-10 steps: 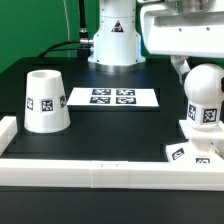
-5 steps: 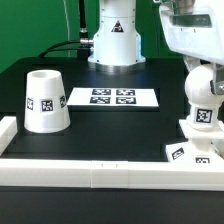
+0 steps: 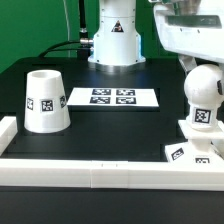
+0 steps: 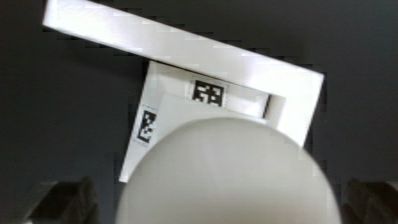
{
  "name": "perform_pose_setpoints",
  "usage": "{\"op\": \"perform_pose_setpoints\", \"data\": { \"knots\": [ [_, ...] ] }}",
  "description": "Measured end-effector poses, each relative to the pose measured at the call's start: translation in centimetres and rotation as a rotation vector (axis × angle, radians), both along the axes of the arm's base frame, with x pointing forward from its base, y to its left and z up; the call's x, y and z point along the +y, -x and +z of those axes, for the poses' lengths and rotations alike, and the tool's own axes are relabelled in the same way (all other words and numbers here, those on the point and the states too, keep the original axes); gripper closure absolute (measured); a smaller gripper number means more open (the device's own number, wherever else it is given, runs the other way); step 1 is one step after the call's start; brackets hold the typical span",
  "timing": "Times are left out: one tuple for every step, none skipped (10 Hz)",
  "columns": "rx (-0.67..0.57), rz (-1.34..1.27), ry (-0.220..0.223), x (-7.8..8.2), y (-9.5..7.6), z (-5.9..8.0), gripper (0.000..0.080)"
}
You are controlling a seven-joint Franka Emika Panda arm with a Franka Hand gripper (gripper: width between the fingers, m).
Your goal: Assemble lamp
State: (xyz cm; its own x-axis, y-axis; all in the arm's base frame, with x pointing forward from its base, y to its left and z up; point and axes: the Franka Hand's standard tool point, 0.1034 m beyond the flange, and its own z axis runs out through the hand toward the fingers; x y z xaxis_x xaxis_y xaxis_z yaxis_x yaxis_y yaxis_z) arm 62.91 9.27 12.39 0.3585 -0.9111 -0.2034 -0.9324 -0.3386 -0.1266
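Observation:
The lamp bulb [image 3: 203, 97], white with a round head and a tag on its side, stands upright on the squat base [image 3: 192, 150] at the exterior view's right. My gripper [image 3: 196, 62] hangs just over the bulb's head, open. In the wrist view the bulb's head [image 4: 222, 170] fills the space between my dark fingers [image 4: 59, 203], with a gap on each side, and the tagged base [image 4: 205, 95] shows beyond it. The tapered shade [image 3: 44, 100] stands alone on the black table at the exterior view's left.
The marker board [image 3: 112, 97] lies flat at the middle back. A white rail [image 3: 100, 172] runs along the table's front and side edges and shows in the wrist view [image 4: 178, 45]. The arm's base column [image 3: 115, 40] stands behind the marker board.
My gripper has turned in place over the bulb's head. The bulb has turned on the base; the base and shade have not moved.

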Motion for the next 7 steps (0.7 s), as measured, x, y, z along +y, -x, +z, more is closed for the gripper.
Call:
{"op": "perform_pose_setpoints", "data": {
  "knots": [
    [-0.024,0.091,0.005,-0.06,0.0,-0.07,0.0101],
    [-0.039,0.156,0.008,-0.05,0.01,-0.11,0.0101],
    [-0.058,0.236,0.012,-0.06,0.02,-0.13,0.0101],
    [-0.078,0.32,0.016,-0.06,0.02,-0.15,0.0101],
    [-0.095,0.39,0.02,-0.08,0.02,-0.16,0.0101],
    [-0.112,0.566,0.055,-0.39,0.23,-0.25,0.0101],
    [-0.105,0.709,0.086,-0.55,0.44,-0.12,0.0101]
  ]
}}
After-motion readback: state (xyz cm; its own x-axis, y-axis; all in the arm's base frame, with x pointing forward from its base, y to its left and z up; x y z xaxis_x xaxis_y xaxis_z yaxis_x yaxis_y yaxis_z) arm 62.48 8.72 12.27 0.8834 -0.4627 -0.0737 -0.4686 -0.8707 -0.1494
